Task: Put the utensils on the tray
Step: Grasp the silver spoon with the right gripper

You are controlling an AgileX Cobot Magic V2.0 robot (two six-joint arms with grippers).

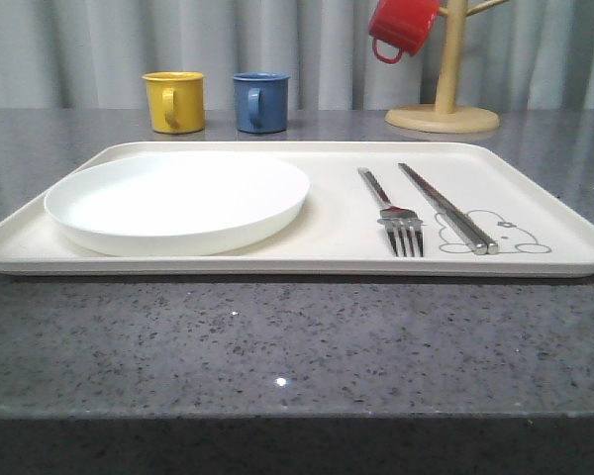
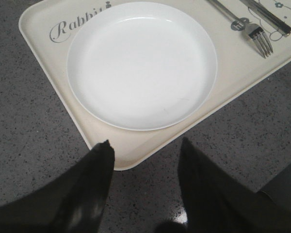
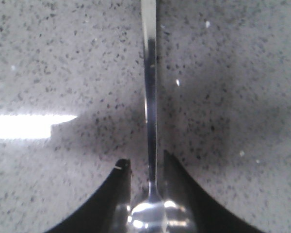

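Tray (image 1: pixel 535 213) lies across the grey worktop (image 1: pixel 277 336), long edge toward the front. Its left half carries the white plate (image 1: pixel 178 203); toward its right end lie the fork (image 1: pixel 396 220), tines forward, and just beside it the chopsticks (image 1: pixel 445 208), over the bunny drawing (image 1: pixel 510 237). The left gripper (image 2: pixel 144 162) hovers with fingers apart over the tray's corner nearest the plate. The right gripper (image 3: pixel 146 167) is partly open around the spoon (image 3: pixel 150 97) over bare worktop.

Soft light is shining from above. The plate (image 1: pixel 178 201) is glowing very white. A bright patch is glaring on the desk (image 3: pixel 34 125). The spoon (image 3: pixel 150 97) is looking blurry up close.
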